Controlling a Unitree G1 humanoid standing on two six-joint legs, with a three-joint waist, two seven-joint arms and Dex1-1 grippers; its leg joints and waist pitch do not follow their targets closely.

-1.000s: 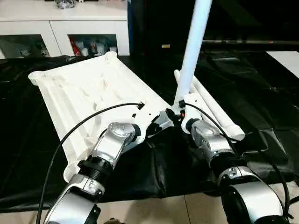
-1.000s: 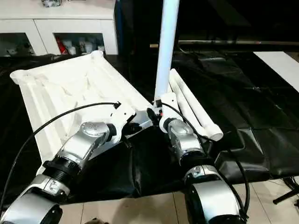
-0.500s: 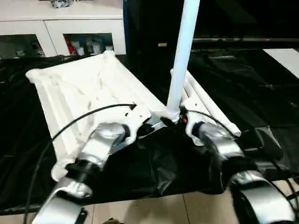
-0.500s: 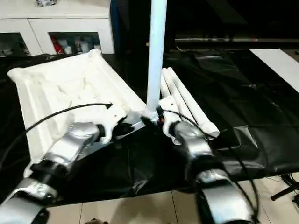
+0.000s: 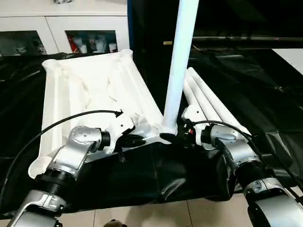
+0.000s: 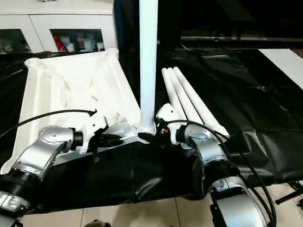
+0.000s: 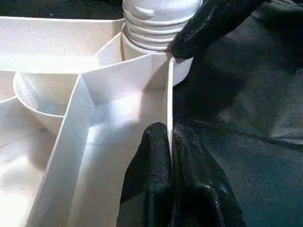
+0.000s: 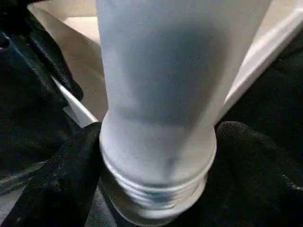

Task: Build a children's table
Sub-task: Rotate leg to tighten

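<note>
Black-covered bench: leg, tilted before, now upright in tabletop socket. L gripper pinches rim; R gripper jaws straddle leg.

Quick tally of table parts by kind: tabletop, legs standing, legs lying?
Tabletop: 1
Legs standing upright at the near corner socket: 1
Legs lying on the black cover: 3
Total: 5 parts
</note>
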